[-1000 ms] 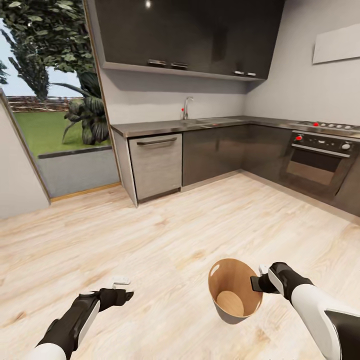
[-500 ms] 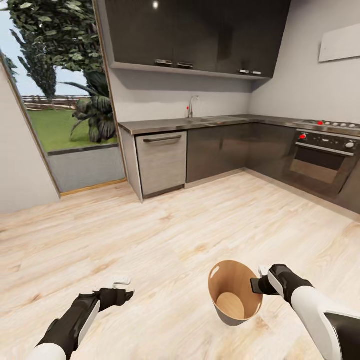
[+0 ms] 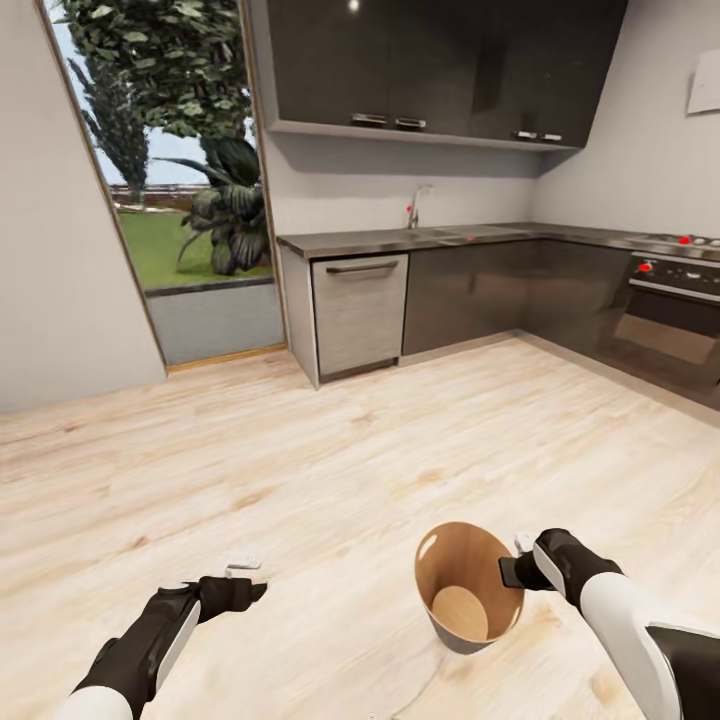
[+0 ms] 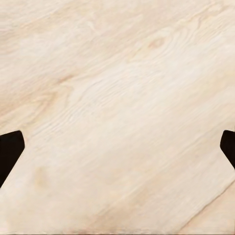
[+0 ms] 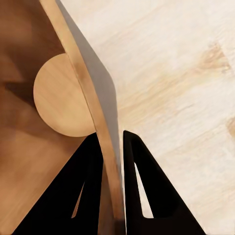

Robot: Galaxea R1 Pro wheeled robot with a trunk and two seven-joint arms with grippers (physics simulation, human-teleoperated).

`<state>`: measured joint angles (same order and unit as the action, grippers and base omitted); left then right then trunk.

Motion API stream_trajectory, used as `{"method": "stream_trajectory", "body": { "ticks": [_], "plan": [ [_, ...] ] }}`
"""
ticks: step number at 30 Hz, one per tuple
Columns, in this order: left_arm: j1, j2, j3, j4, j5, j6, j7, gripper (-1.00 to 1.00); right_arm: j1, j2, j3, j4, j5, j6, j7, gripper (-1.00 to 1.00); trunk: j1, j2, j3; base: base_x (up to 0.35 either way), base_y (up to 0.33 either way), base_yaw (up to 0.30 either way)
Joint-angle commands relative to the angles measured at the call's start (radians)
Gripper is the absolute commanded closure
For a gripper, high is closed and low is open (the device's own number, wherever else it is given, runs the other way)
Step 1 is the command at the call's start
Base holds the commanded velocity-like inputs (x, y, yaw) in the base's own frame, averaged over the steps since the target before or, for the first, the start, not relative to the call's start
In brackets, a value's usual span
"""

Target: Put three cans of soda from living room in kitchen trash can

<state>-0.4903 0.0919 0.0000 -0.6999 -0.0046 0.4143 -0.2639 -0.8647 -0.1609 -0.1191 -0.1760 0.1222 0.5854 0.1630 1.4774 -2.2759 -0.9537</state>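
Our right pincer (image 3: 512, 570) clamps the rim of the round, pale grey, orange-lined trash can (image 3: 462, 585), held upright above the kitchen's wood floor (image 3: 330, 470). Our left pincer (image 3: 243, 568) hangs released, holding nothing.

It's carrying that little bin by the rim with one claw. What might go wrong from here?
1. The right gripper pinches only the thin rim of the bin, one finger inside and one outside. With so narrow a hold the bin might tilt or slip out.
2. The bin's bottom looks bare, with no cans inside. If it is carried far from the kitchen, it may end up in the wrong room.
3. The left gripper is open over the wood floor, so it could not catch a dropped bin.
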Motion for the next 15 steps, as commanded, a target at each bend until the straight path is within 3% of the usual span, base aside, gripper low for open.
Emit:
{"method": "stream_trajectory", "body": {
  "ticks": [1, 10, 15],
  "plan": [
    [0.000, 0.000, 0.000, 0.000, 0.000, 0.000, 0.000, -1.00, -0.001, 0.000, -0.009, -0.001, -0.012, 0.001, 0.004, 1.00, 0.000, 0.000, -0.001, -0.156, 0.273, 0.154],
    [0.000, 0.000, 0.000, 0.000, 0.000, -0.001, -0.001, -1.00, -0.001, 0.003, -0.009, -0.002, -0.013, -0.001, 0.005, 1.00, 0.000, 0.000, -0.009, -0.044, 0.302, 0.116],
    [-0.001, 0.000, 0.000, -0.001, 0.001, -0.058, -0.001, -1.00, 0.004, 0.003, -0.008, -0.001, -0.013, -0.002, 0.005, 1.00, 0.000, 0.000, -0.009, -0.001, 0.110, 0.007]
  ]
}}
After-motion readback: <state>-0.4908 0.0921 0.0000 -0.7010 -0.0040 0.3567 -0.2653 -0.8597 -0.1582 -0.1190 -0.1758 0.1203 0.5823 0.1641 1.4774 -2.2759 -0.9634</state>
